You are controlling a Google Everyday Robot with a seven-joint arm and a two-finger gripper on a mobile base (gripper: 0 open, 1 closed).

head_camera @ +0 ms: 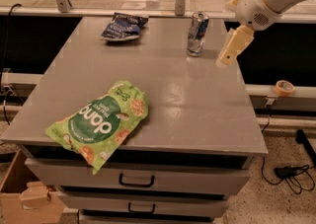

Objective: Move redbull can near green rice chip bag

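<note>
Three things sit on the tabletop point(197, 104). The redbull can point(197, 33) stands upright near the far edge, right of its middle. The green rice chip bag point(101, 122) lies at the near left corner, its tip hanging over the near edge. A dark blue snack bag point(123, 25) lies by the far edge, toward the left. Can and green bag are well apart, so we judge the move not yet made. The can is slim and tall, so a sideways brush could topple it and send it rolling off the far or right edge. Set down on the bag's soft rim, it could tip too. The gripper point(234, 48) hangs above the right edge, just beside the can but apart from it, holding nothing. It is fully open.
</note>
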